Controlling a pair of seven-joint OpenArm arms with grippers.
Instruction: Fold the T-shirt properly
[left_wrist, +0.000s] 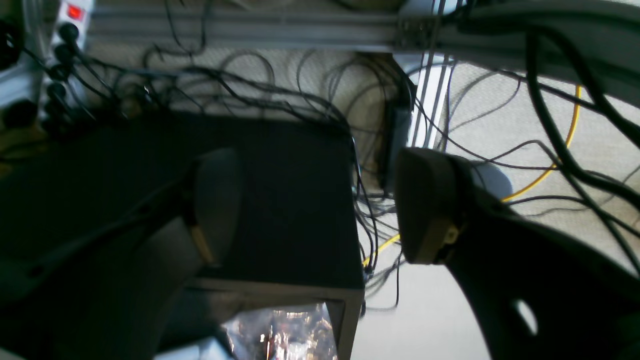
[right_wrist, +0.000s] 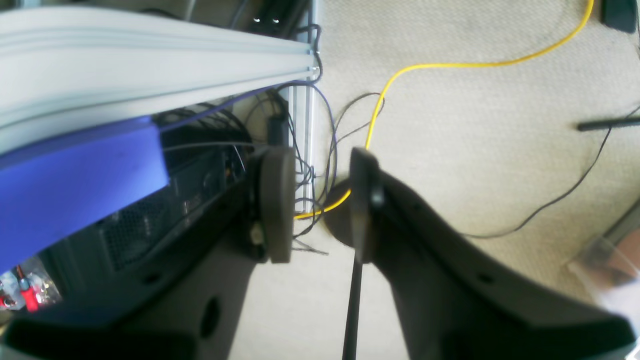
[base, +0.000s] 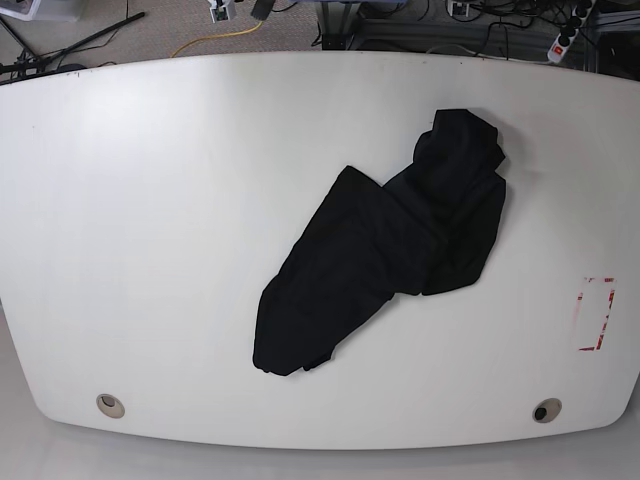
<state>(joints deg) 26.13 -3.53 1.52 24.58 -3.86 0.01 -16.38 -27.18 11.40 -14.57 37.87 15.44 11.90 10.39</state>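
Observation:
The black T-shirt (base: 390, 245) lies crumpled in a long diagonal heap on the white table (base: 150, 220), running from the back right toward the front centre. Neither arm shows in the base view. In the left wrist view my left gripper (left_wrist: 320, 205) hangs over the floor beside the table, its fingers (left_wrist: 425, 205) wide apart and nothing between them. My right gripper (right_wrist: 320, 200) also looks down at the carpet; its pads (right_wrist: 277, 200) stand a narrow gap apart, holding nothing.
A red-marked rectangle (base: 598, 313) sits near the table's right edge, and two round holes (base: 110, 405) near the front edge. Below the arms are a black computer case (left_wrist: 280, 200), tangled cables (left_wrist: 250, 95), a yellow cable (right_wrist: 450, 65) and an aluminium rail (right_wrist: 150, 65).

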